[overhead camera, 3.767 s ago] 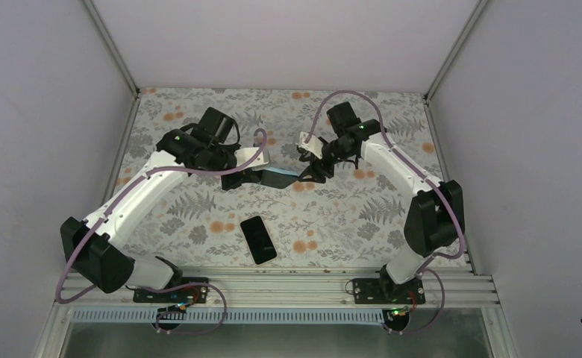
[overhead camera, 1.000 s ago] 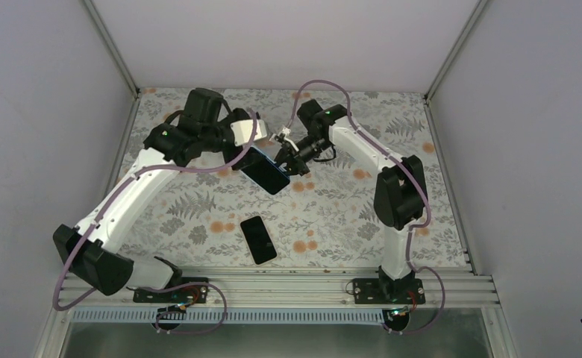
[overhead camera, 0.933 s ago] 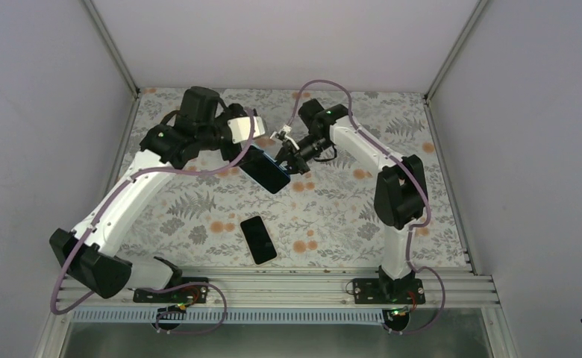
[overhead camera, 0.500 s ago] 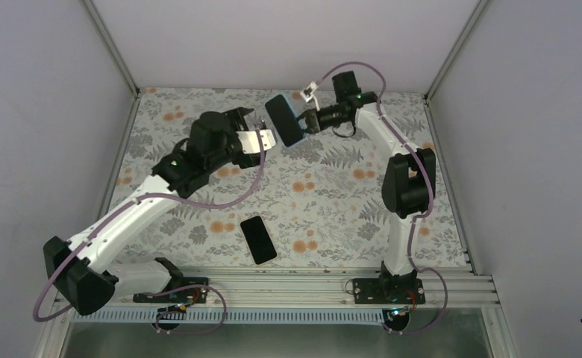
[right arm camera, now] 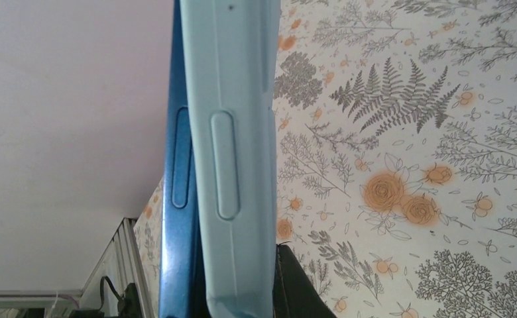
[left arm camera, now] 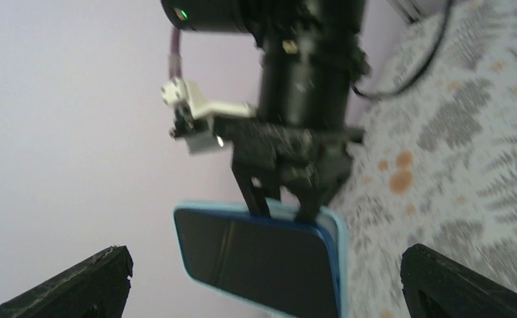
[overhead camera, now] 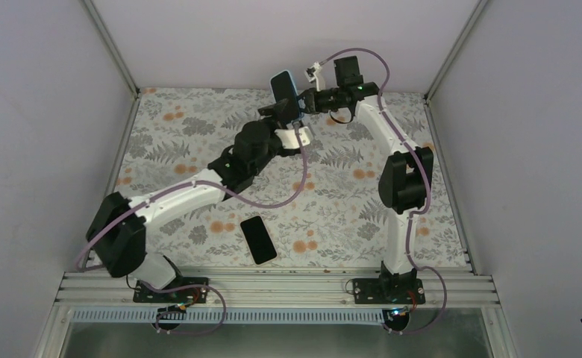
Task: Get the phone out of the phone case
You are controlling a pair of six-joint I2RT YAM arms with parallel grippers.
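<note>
The phone (left arm camera: 249, 255), dark-screened with a blue rim, sits in a light-blue phone case (left arm camera: 335, 232) held up in the air near the back wall. My right gripper (overhead camera: 297, 99) is shut on the case's edge. In the right wrist view, the phone's blue side (right arm camera: 179, 165) stands proud of the case (right arm camera: 232, 152) beside it, and a black finger (right arm camera: 299, 288) presses the case's back. My left gripper (overhead camera: 284, 118) is open wide just in front of the phone; its fingertips (left arm camera: 77, 285) flank the phone without touching it.
A bare black phone (overhead camera: 258, 239) lies flat on the floral table cloth (overhead camera: 348, 209) near the front edge. Grey walls close in the back and sides, with a metal rail (overhead camera: 273, 283) along the front.
The right arm lifted the cased phone up and back toward the rear wall. The left arm swung right and reached up in front of it, with its jaws spread fully.
</note>
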